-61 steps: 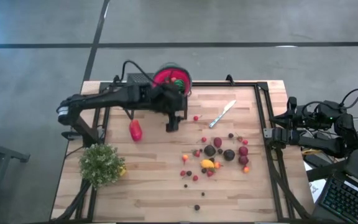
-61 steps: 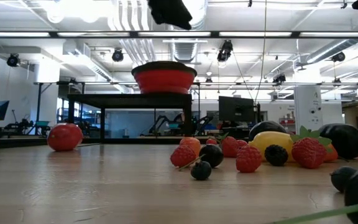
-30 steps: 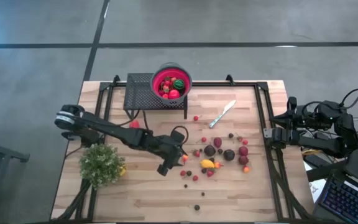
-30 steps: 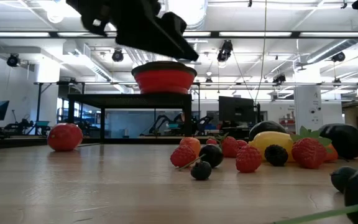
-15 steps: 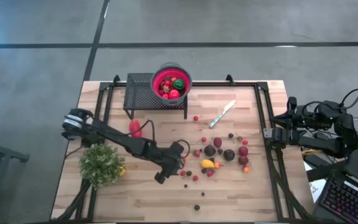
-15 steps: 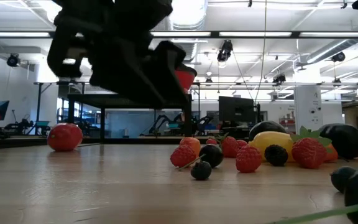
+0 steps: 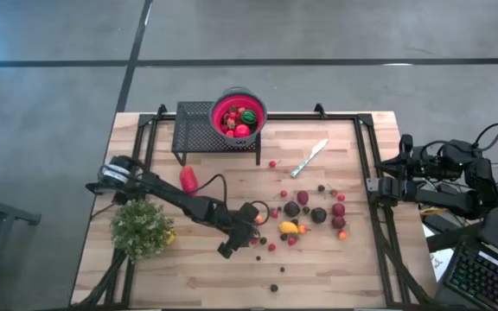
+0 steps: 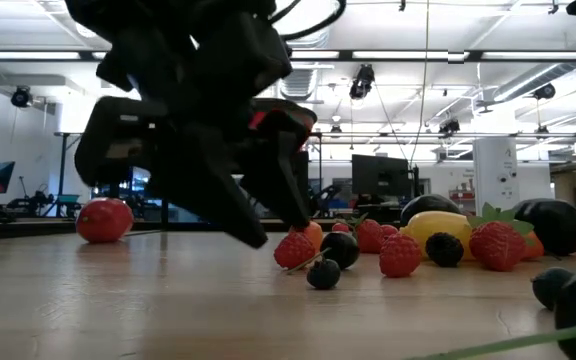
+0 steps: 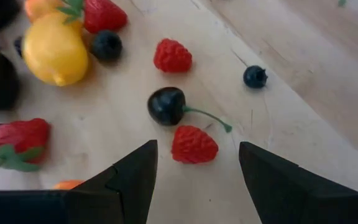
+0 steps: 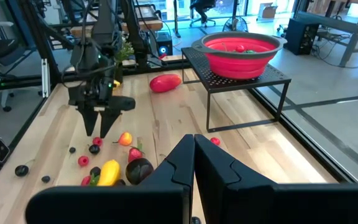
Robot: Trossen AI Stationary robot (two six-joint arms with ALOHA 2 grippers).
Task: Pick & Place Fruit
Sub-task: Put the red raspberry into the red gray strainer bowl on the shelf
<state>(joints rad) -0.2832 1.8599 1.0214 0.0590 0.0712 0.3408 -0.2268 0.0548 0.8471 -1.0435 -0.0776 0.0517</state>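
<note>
We've got the left gripper point(image 9: 194, 171) down low over the pale wooden table point(image 7: 335, 268), at the near-left edge of the scattered pile of small plastic toy fruit point(image 7: 305, 216). Its two dark fingers point(image 9: 129, 180) are spread fairly wide with nothing between them. In the left wrist view we see a small red raspberry point(image 9: 193, 144) sitting on the wood right in the gap between the fingertips, not touched by either one. Just past it is a dark cherry with a green stem point(image 9: 166, 105), then another red raspberry point(image 9: 172, 55), a blueberry point(image 9: 254, 76) off on its own, a yellow lemon point(image 9: 55, 48) and a strawberry with green leaves point(image 9: 16, 140).

In the low view the left gripper's dark bulk hangs just above the tabletop, in front of the red bowl.

The larger red fruit piece point(image 7: 188, 180) lies apart from the pile, near the left arm's forearm. A red collapsible silicone bowl point(image 7: 239, 113) sits on a black mesh metal stand point(image 7: 197, 130) at the far edge of the table, and there's already some fruit in it, red pieces plus a green one. A silver knife point(image 7: 309, 158) lies between the stand and the pile, and a bushy green plant point(image 7: 142, 227) stands at the left edge.

The right gripper point(image 10: 194, 163) is parked off the table's right side, fingers pressed together, holding nothing.
</note>
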